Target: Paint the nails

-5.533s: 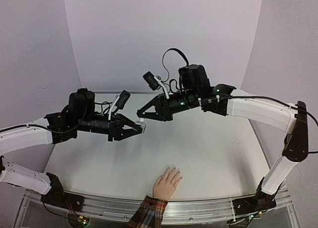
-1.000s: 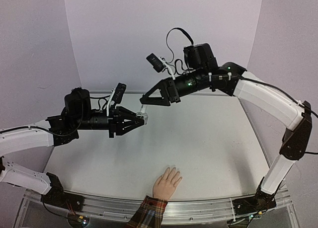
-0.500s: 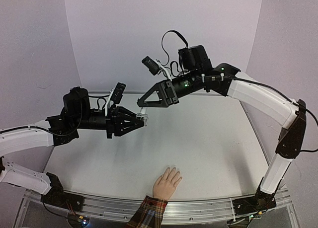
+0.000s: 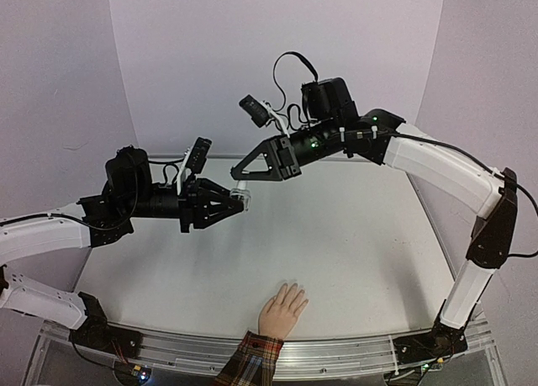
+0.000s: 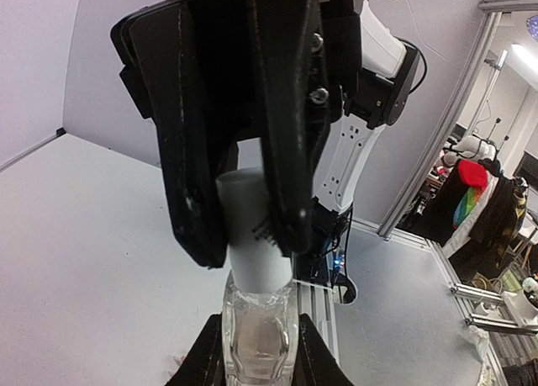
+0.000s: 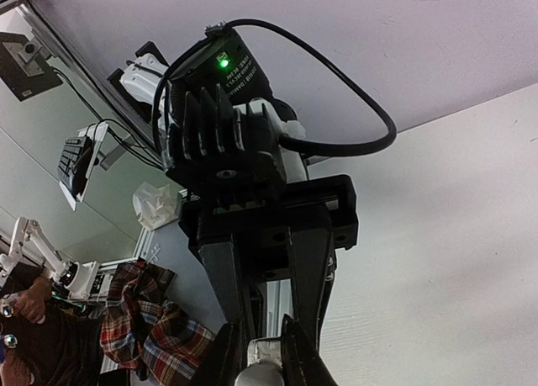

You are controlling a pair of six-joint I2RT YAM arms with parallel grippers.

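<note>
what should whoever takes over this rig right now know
Hands: left hand shut on the clear bottle, held up over the table; right hand closed on its white cap.
Things: the peach hand lies flat at the table's near edge, apart from both arms; no paint shows on its nails.
Done: bottle lifted, cap gripped.
Left: take the cap off, paint the nails.

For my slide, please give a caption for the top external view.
Left gripper holds a clear bottle aloft, right gripper pinches its white cap; the peach hand lies on the table.
</note>
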